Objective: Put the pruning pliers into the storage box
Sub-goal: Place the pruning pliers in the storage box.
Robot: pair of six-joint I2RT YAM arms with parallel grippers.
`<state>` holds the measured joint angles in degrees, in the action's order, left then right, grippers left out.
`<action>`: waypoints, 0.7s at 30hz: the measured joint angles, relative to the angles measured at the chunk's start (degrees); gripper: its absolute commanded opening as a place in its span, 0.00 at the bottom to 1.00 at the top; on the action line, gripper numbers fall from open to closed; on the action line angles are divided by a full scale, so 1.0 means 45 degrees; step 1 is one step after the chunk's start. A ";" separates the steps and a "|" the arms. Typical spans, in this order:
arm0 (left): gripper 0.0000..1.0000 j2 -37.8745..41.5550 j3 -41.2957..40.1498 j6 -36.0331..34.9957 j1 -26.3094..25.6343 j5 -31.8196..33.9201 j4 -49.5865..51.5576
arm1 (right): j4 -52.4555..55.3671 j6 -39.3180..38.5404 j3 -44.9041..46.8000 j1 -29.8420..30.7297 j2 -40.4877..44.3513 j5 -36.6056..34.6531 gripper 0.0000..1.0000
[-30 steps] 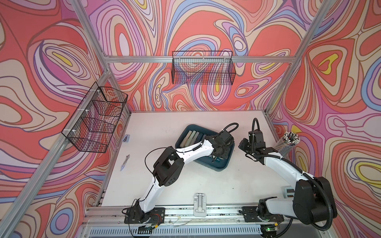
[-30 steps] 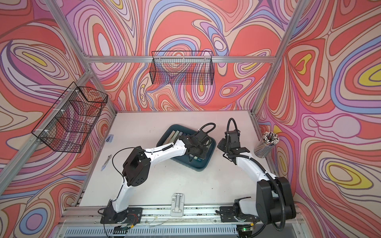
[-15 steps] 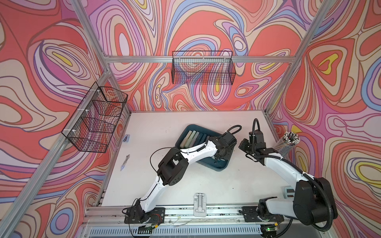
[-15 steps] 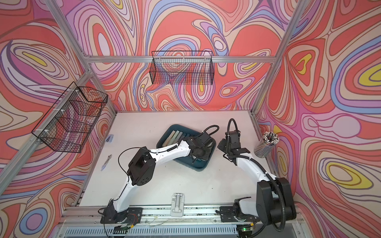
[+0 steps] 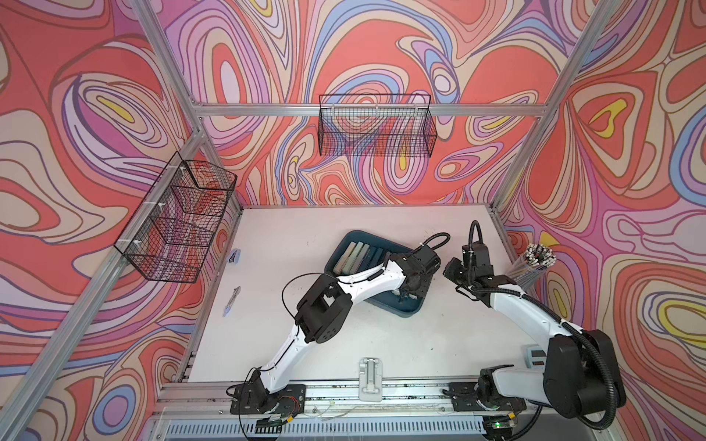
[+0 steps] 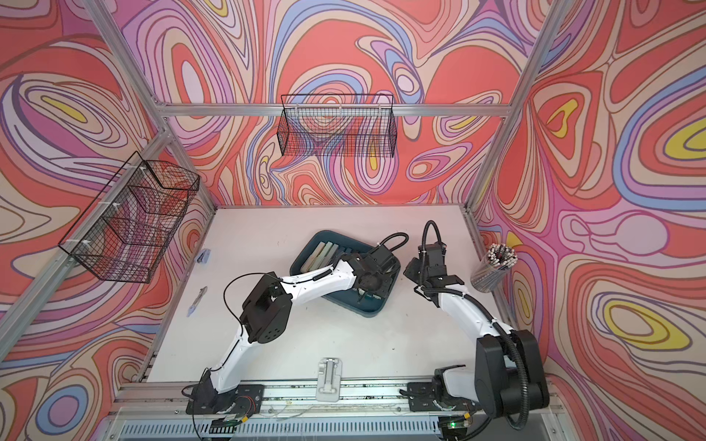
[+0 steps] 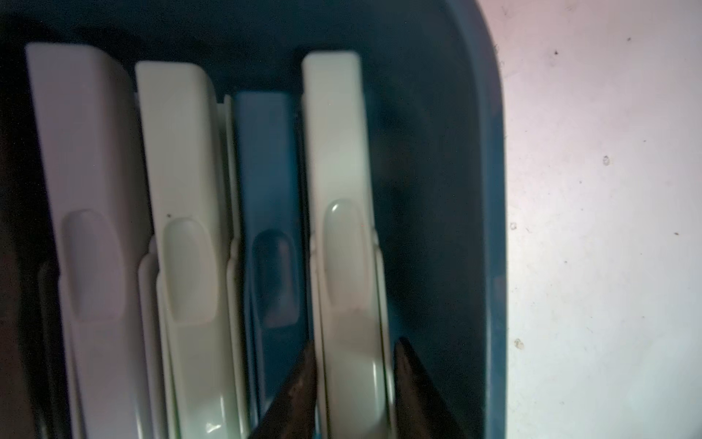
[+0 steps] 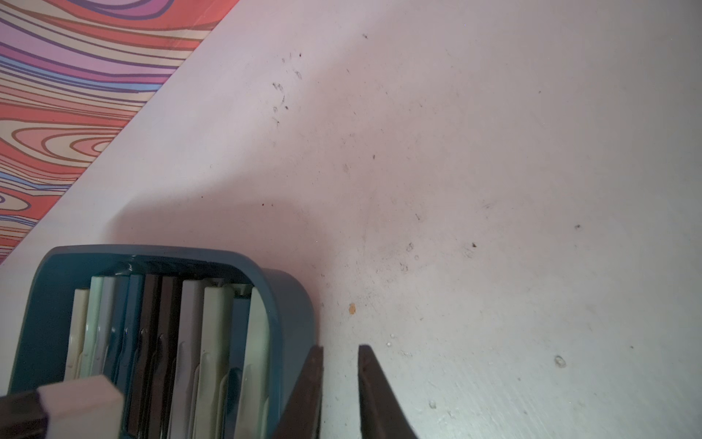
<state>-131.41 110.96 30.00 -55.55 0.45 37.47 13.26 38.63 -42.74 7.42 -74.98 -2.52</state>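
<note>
While the left arm overhangs the storage box, pliers lie beneath.

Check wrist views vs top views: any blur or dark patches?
Left wrist: pruning pliers softly blurred, storage box interior dark. Right wrist: table specks sharp, soft shadow beside the box. Both top views: evenly lit, crisp.
</note>
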 measured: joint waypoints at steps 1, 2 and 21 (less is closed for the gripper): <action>0.39 0.0000 0.0005 0.0000 -0.0005 0.0000 0.0000 | -0.0005 0.0000 0.0000 0.0000 0.0000 0.0005 0.19; 0.40 0.0000 0.0005 -0.0005 -0.0005 0.0000 0.0000 | -0.0005 0.0000 0.0000 0.0000 0.0000 0.0005 0.19; 0.63 0.3308 -0.2225 -0.1545 0.0117 0.1005 -0.2225 | -0.0097 -0.0466 -0.0024 -0.0136 0.0141 -0.0219 0.20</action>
<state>-116.53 100.95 23.05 -55.02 4.97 27.46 12.82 36.53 -42.85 6.81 -74.35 -3.51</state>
